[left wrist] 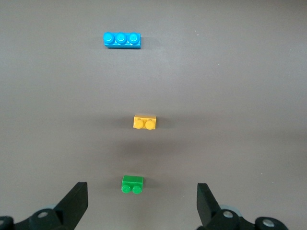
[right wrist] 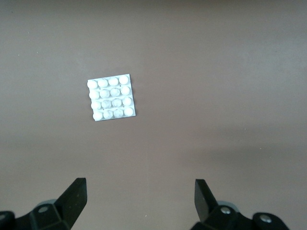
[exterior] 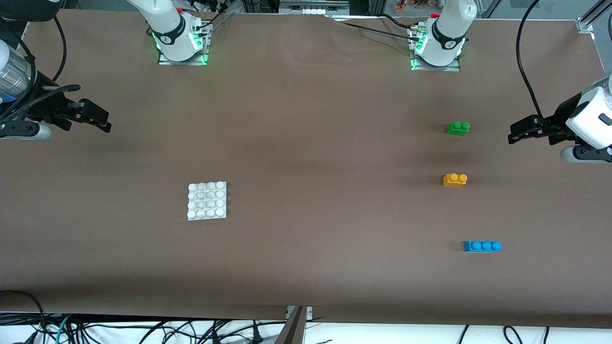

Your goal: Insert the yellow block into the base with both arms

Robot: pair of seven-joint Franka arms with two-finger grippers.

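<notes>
The yellow block lies on the brown table toward the left arm's end, studs up; the left wrist view shows the yellow block too. The white studded base lies flat toward the right arm's end, and the base also shows in the right wrist view. My left gripper hangs open and empty high over the table's edge at its own end. My right gripper hangs open and empty high over its end. Both sets of black fingers stand wide apart.
A green two-stud brick lies farther from the front camera than the yellow block. A blue three-stud brick lies nearer to it. The arm bases stand along the table's back edge. Cables hang at both ends.
</notes>
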